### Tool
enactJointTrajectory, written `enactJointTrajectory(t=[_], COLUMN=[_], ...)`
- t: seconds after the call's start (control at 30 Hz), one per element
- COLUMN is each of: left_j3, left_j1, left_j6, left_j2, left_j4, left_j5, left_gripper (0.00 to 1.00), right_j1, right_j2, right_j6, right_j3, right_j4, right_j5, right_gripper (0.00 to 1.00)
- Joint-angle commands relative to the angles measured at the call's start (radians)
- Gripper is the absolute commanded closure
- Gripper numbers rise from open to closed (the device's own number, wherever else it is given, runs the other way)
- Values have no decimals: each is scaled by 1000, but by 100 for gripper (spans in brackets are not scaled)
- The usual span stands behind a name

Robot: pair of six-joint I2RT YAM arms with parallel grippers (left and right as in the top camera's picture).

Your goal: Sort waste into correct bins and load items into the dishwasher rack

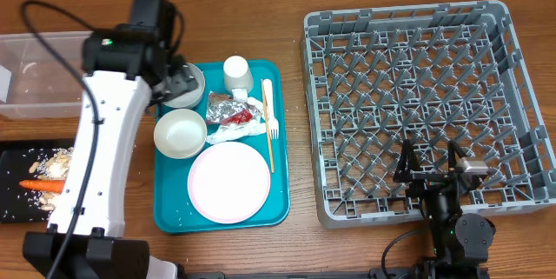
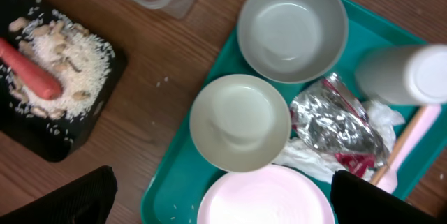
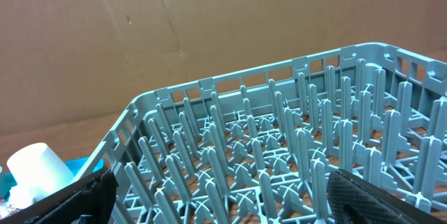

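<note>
Left gripper [image 2: 227,197] spread wide, empty, above 2 bowls [image 2: 239,121], right gripper [image 3: 223,203] wide, empty, over dishwasher rack [image 3: 279,147]

On the flat teal plastic tray [image 1: 169,214] we are counting one round white-pink plate [image 1: 229,182], two small white bowls [image 2: 239,121] [image 2: 292,27], one small white cup [image 1: 237,74], one white plastic fork [image 1: 269,109] and one crumpled silver-and-red foil wrapper [image 1: 228,109]. Left of that tray we are counting one orange carrot [image 1: 42,186], one shallow black rectangular tray [image 1: 13,162] and one clear plastic tub [image 1: 43,62]; right of it, one grey plastic grid rack [image 1: 400,14].
</note>
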Motion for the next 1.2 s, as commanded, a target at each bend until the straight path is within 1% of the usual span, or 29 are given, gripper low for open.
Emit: enactJointTrajectory(t=[0.0,0.23,0.3,0.43,0.63,0.7,1.0,1.17], left_j3=[16,11,11,11,2,-8,-100,-104], left_j1=[44,58,58,58,58,57,26,16], left_j6=[-50,-47,-25,82,271,311,313,312], left_j2=[-5,-1,-1,-1,0,0,0,-2], left_j4=[-16,-39,-37,-27,-19,-18,35,43], left_j5=[5,27,51,105,272,308,317,313], left_gripper=[0,0,0,0,0,0,0,0], right_j1=[-8,-8,-8,-8,-8,-8,-8,-8], right_j2=[-10,-10,-10,-10,-10,-10,-10,-10], right_j6=[-8,-8,-8,-8,-8,-8,-8,-8], right_j3=[-10,-11,-10,-10,-10,-10,-10,-10], right_j4=[5,5,5,5,5,5,5,5], right_j5=[6,6,6,6,6,6,6,6], right_gripper=[0,0,0,0,0,0,0,0])
